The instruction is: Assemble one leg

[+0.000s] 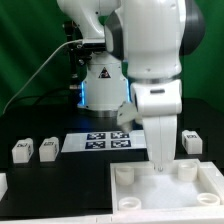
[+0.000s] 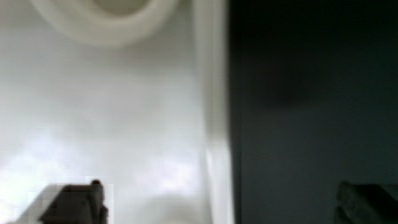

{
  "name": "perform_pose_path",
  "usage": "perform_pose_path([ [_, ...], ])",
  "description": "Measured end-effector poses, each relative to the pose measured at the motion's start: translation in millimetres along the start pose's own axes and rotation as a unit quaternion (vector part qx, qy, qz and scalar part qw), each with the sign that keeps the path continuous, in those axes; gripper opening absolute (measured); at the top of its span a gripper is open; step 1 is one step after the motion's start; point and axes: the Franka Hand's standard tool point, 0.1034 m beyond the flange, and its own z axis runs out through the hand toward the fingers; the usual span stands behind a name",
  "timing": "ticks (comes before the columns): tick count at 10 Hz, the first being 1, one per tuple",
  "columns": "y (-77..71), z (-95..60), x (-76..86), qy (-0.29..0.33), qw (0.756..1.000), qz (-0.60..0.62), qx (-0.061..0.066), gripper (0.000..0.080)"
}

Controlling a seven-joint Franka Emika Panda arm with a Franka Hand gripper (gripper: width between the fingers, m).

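I see my end effector (image 1: 160,166) open, fingers (image 2: 71,205) wide apart above the tray (image 1: 175,200) edge, nearest leg (image 1: 191,141) on the counter (image 1: 60,190) behind the tray, two legs (image 1: 46,149) at exterior view's left

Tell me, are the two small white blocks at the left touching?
Apart: the exterior view shows dark table between the outer leg and the inner leg.

The white arm (image 1: 150,50) arches over from its base, its wrist turned so the pincer (image 1: 160,163) points straight down. In the wrist view the two dark fingertips (image 2: 73,203) stand wide apart, clasping nothing.
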Motion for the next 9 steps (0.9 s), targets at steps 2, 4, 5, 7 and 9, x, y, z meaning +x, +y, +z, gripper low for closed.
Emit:
perform_pose_path([
  [2,-22.2,-6.5,14.2,-0.001,0.994,0.109,0.002,0.0649],
  [4,-42.4,-11.1,39.2,0.004,0.963,0.27,0.013,0.0649],
  [5,-45.7,-10.9,45.2,0.009,0.941,0.338,0.02,0.0649],
  [7,-45.5,-10.7,45.0,0.01,0.916,0.4,0.023,0.0649],
  [9,-50.4,-8.5,51.6,0.008,0.866,0.5,0.029,0.0649],
])
